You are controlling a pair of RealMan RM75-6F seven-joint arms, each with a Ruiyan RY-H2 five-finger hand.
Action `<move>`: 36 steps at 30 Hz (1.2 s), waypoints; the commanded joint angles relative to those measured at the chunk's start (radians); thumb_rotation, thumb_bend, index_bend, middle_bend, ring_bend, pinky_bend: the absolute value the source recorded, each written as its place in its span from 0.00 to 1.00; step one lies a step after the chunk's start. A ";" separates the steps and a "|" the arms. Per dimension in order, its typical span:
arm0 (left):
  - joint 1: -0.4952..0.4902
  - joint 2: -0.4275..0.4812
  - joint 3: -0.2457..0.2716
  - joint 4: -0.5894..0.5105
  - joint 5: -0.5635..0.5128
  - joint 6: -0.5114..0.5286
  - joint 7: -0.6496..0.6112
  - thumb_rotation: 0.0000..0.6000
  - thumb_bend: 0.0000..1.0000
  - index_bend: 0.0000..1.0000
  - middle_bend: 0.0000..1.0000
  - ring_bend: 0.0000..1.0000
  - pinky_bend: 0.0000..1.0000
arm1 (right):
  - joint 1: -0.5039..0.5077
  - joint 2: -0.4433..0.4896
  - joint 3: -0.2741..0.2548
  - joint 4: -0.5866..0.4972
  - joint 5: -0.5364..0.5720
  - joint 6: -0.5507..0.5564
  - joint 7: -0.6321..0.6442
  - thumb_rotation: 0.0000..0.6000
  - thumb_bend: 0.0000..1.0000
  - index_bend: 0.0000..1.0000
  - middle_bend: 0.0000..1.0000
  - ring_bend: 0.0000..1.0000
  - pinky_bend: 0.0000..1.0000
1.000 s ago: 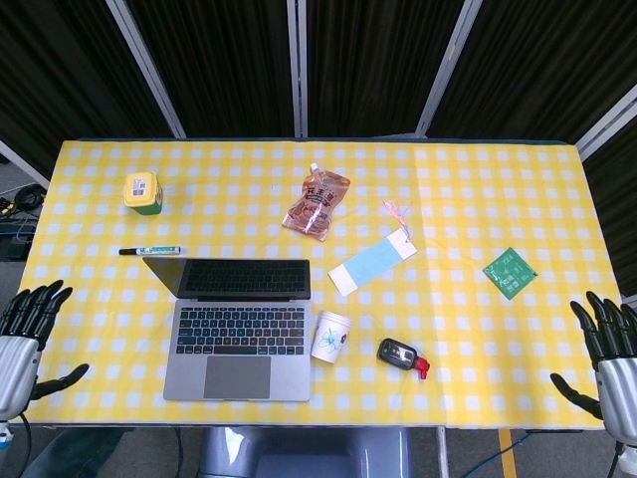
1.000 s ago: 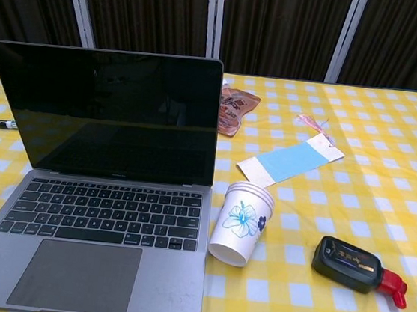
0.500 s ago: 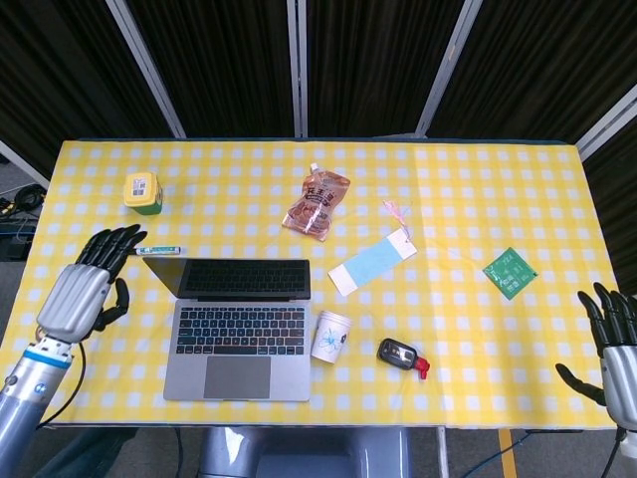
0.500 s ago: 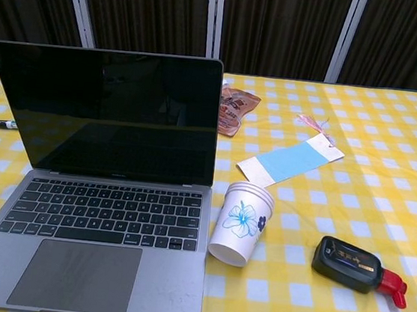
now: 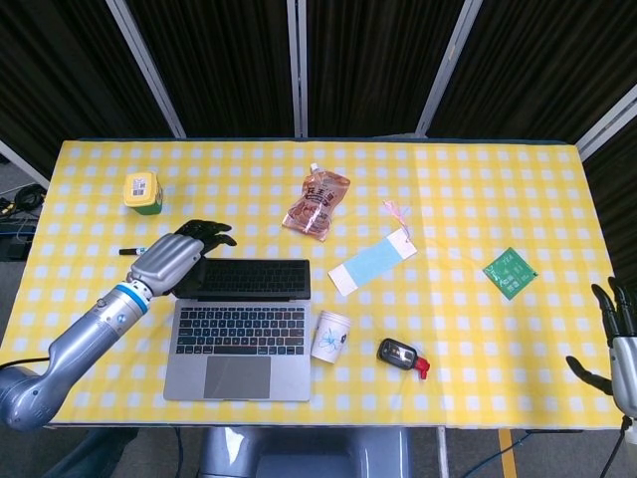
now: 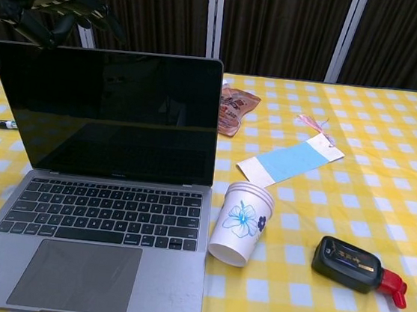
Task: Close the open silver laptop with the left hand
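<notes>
The open silver laptop (image 5: 239, 329) sits at the front left of the table, its dark screen (image 6: 108, 111) standing upright toward me. My left hand (image 5: 177, 257) hovers over the screen's upper left corner, fingers spread and holding nothing; in the chest view the left hand (image 6: 52, 10) shows just above the lid's top edge. I cannot tell whether it touches the lid. My right hand (image 5: 619, 344) hangs open at the far right edge, off the table.
A paper cup (image 5: 330, 335) stands right beside the laptop, with a black bottle with a red cap (image 5: 401, 355) further right. A black marker (image 5: 127, 251) lies behind the laptop's left side. Further back are a green jar (image 5: 142, 190), a snack pouch (image 5: 317, 202), a blue card (image 5: 372, 264) and a green board (image 5: 511, 272).
My left hand has swung in from the table's left edge to above the laptop's screen. My right hand has drawn back and lower at the right edge. The laptop has not moved.
</notes>
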 commanded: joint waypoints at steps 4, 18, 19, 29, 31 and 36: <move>-0.031 -0.017 -0.006 0.052 -0.001 -0.051 -0.093 1.00 1.00 0.27 0.23 0.20 0.19 | 0.002 0.000 0.005 0.005 0.012 -0.003 0.003 1.00 0.00 0.02 0.00 0.00 0.00; 0.024 0.066 -0.038 0.020 0.159 -0.181 -0.408 1.00 1.00 0.37 0.32 0.29 0.31 | 0.004 -0.003 0.000 0.001 0.002 0.001 -0.007 1.00 0.00 0.02 0.00 0.00 0.00; 0.036 0.063 -0.042 0.019 0.188 -0.172 -0.433 1.00 1.00 0.38 0.33 0.30 0.31 | 0.004 -0.003 0.001 0.001 0.002 0.002 -0.008 1.00 0.00 0.02 0.00 0.00 0.00; 0.088 0.101 -0.011 -0.004 0.454 -0.163 -0.659 1.00 1.00 0.39 0.33 0.31 0.31 | 0.002 -0.002 0.000 -0.002 -0.004 0.011 -0.010 1.00 0.00 0.02 0.00 0.00 0.00; 0.089 0.112 0.006 -0.008 0.499 -0.160 -0.696 1.00 1.00 0.39 0.33 0.31 0.31 | 0.001 -0.001 -0.001 -0.003 -0.005 0.013 -0.010 1.00 0.00 0.02 0.00 0.00 0.00; 0.103 0.123 0.056 -0.023 0.588 -0.132 -0.755 1.00 1.00 0.39 0.33 0.31 0.31 | -0.004 0.002 -0.001 -0.007 -0.009 0.024 -0.006 1.00 0.00 0.02 0.00 0.00 0.00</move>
